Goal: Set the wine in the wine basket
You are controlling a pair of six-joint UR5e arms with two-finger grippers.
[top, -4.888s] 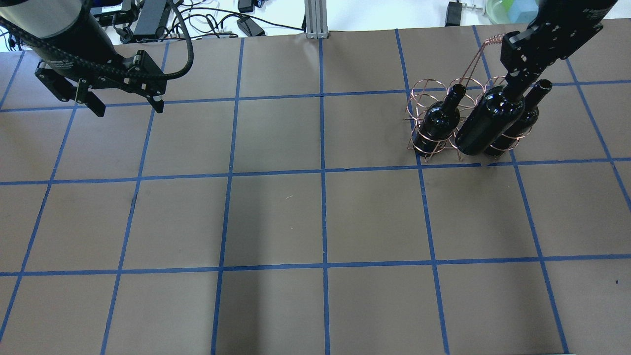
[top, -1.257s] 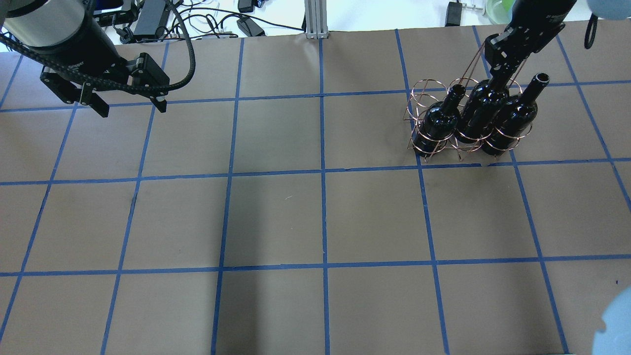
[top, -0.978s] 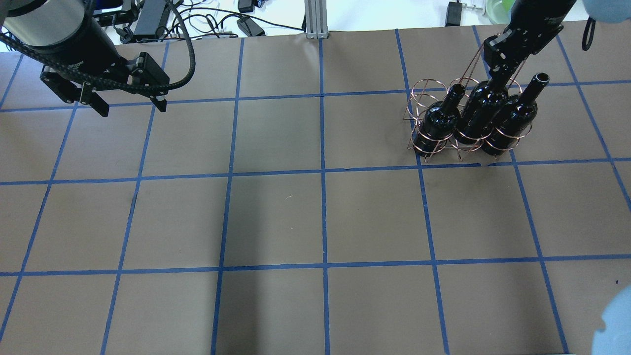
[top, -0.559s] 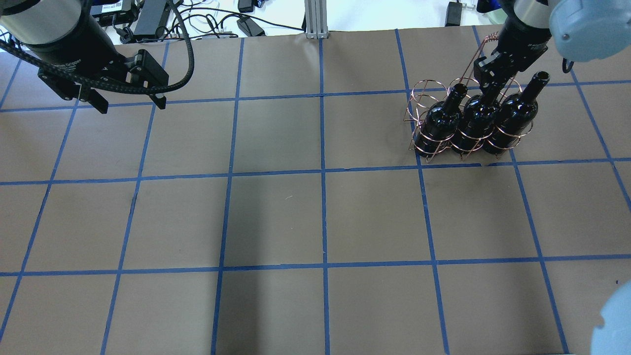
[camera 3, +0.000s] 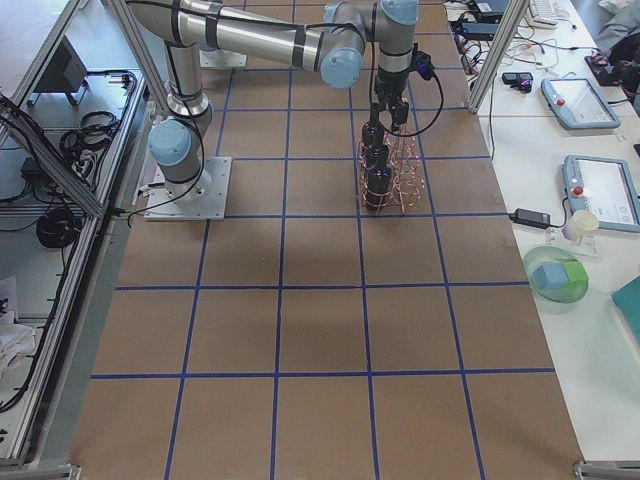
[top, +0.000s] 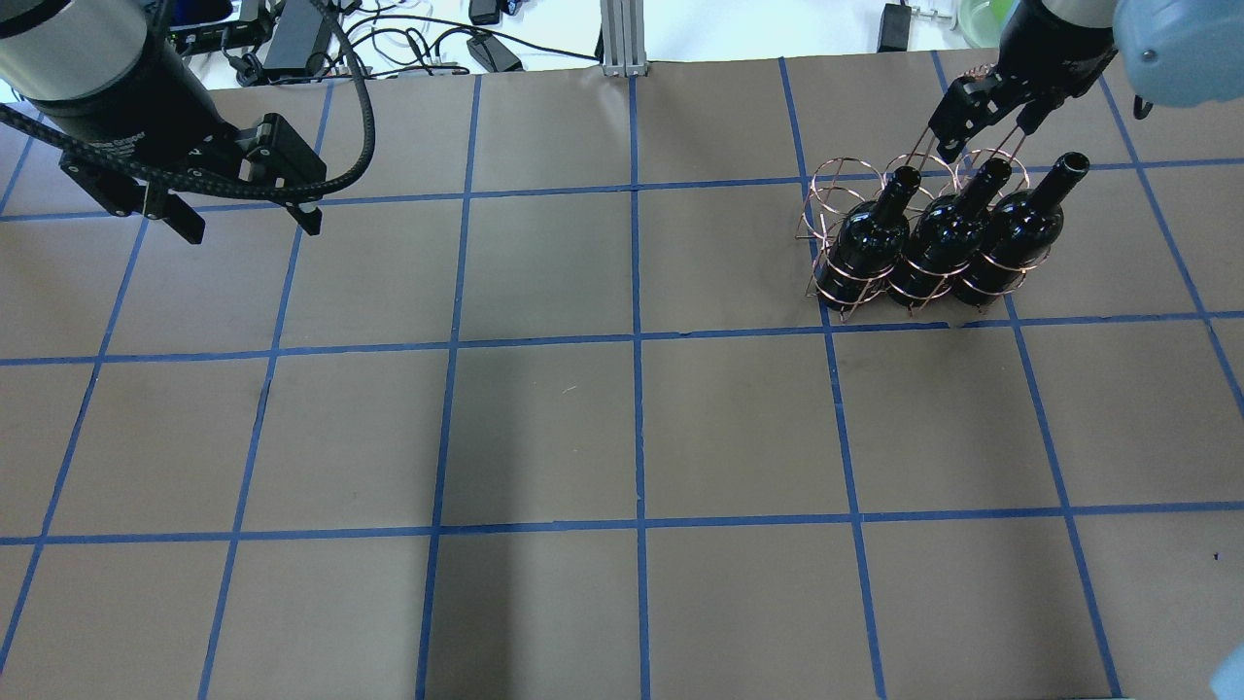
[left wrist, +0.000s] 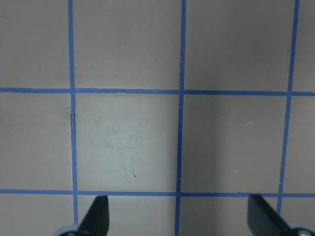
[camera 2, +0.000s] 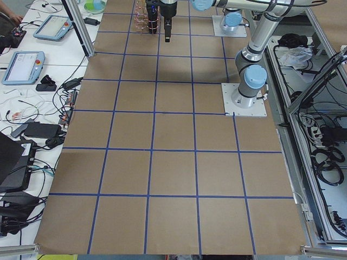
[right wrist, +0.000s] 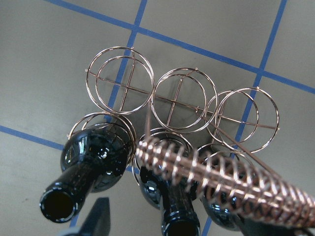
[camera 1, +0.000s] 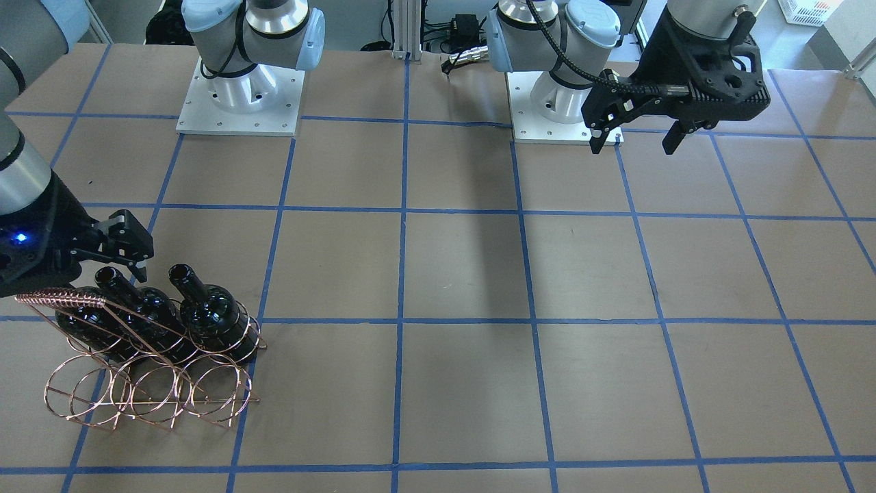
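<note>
- Black glass now sits where I wanted it: the wine [top: 941,238] that hung from my right gripper [top: 982,136] a few seconds ago, above the rack, has gone down into the middle ring of the near row of the wine basket [right wrist: 216,179].
- My right gripper has let go. Its jaws stand spread and are still by the neck, with the bottle mouth showing between the fingers in the wrist view.
- By my reckoning the placing itself is done; what remains is to back the right arm away without disturbing anything.
- Two look-alike bottles flank the wine, the left bottle [top: 865,238] and the right bottle [top: 1020,228], each in its own ring and close against it.
- Three rings in the far row hold nothing.
- Copper coil of the handle bar runs right across the right wrist view, just beside my fingers; I judge it the one thing I could snag on the way out, and a tug there might tip the whole rack.
- My left gripper [top: 251,228] hangs released and empty over bare tabletop [top: 632,437], well apart from the basket.
</note>
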